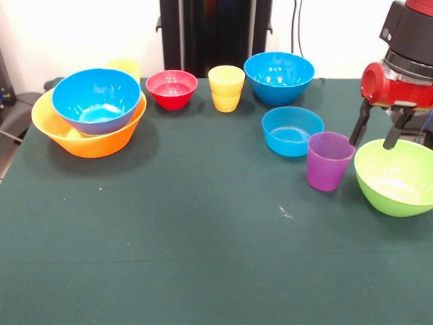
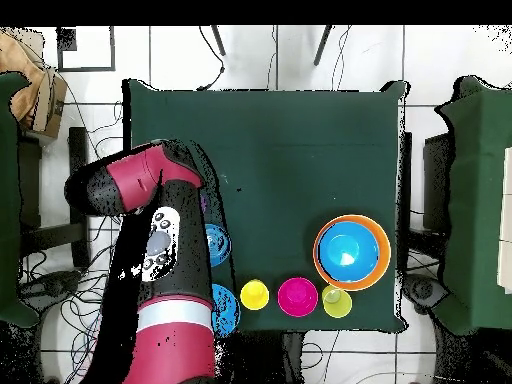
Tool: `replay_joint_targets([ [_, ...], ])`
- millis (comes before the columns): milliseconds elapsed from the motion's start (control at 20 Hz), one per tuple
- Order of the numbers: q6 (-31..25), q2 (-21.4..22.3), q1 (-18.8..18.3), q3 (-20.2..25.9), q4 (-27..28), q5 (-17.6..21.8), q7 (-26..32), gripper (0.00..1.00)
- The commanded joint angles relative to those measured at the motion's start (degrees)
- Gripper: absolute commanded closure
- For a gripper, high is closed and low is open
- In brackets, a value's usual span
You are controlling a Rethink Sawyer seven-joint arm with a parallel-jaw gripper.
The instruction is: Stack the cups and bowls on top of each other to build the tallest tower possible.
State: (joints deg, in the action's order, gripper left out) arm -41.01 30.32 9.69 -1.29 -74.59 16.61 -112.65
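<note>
- One nesting made: blue bowl (image 1: 97,100) inside orange bowl (image 1: 88,132), frame left.
- Remaining cups and bowls stand separately.
- Gripper (image 1: 376,133), fingers spread and empty, hovers over lime bowl (image 1: 396,177), frame right.

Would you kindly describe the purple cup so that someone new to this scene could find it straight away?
Start in the front view at the lime green bowl under the gripper at the table's right edge. Just left of that bowl stands the purple cup, upright, with the shallow blue bowl behind it. It is the only purple, translucent thing there; the other cups are yellow.
</note>
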Motion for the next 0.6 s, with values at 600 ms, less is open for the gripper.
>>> replay_joint_targets([
  [600,-4.15,-4.95,-2.63,5.21,7.4,2.63,4.9,0.0],
])
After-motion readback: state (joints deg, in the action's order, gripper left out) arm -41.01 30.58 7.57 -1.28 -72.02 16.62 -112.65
